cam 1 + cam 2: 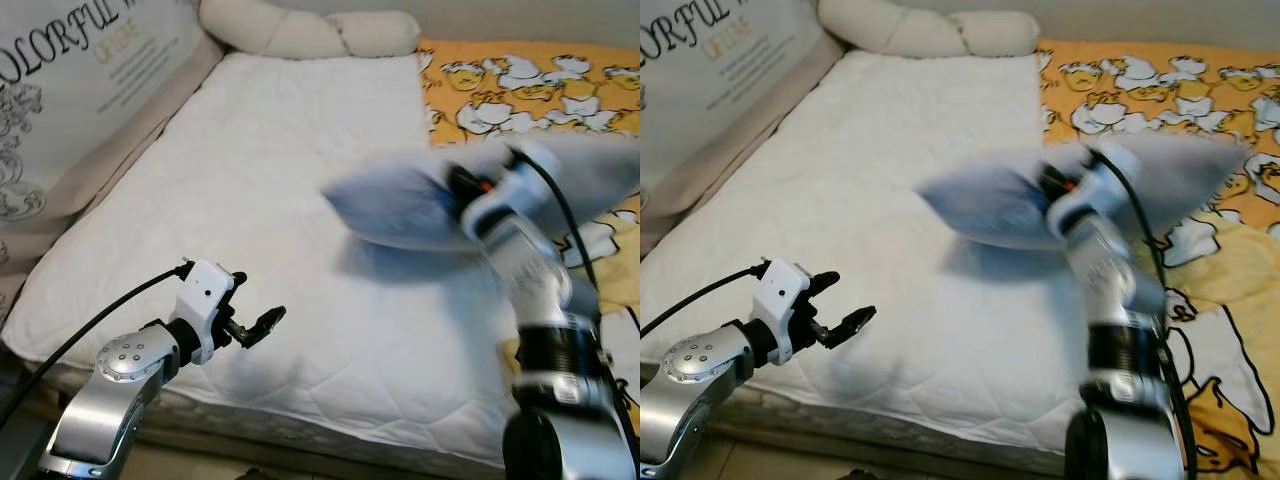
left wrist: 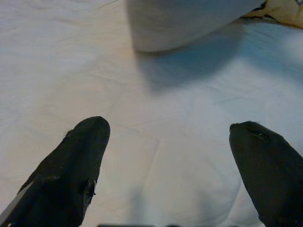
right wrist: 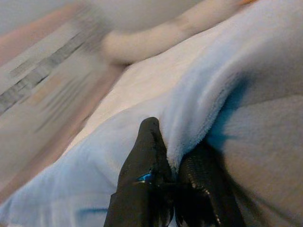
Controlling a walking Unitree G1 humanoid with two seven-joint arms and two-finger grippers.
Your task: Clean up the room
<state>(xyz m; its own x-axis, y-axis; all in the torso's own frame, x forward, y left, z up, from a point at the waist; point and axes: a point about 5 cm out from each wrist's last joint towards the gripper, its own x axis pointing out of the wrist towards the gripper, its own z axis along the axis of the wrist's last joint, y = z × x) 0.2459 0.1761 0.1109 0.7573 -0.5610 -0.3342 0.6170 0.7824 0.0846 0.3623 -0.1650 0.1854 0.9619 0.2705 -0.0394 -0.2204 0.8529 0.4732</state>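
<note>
Left eye view: the right pincer (image 1: pixel 462 186) is raised over the bed, clamped on a pale blue pillow (image 1: pixel 400 210) that hangs above the white quilted mattress (image 1: pixel 250 180) and casts a shadow on it; pillow and wrist are motion-blurred, so the fingers themselves are hard to read here. The left pincer (image 1: pixel 262 322) is held low over the mattress near its front edge, fingers apart, touching nothing. A long cream bolster (image 1: pixel 300 30) lies along the head of the bed, a printed board with lettering (image 1: pixel 70 80) leans along the bed's left side, and a yellow blanket with duck print (image 1: pixel 530 85) covers the right part of the bed. Right eye view: same arrangement; the pillow (image 1: pixel 990 205) spreads to both sides of the right wrist, one end over the white mattress, the other over the yellow blanket. Left wrist view: the two black fingers (image 2: pixel 71 175) stand wide apart with bare white mattress between them; the grey-white pillow end (image 2: pixel 180 23) hangs beyond, apart from the fingers. Right wrist view: the two black fingers (image 3: pixel 147 175) are pressed together with a fold of the pale blue pillow fabric (image 3: pixel 208 109) pinched between them; the background is blurred.
</note>
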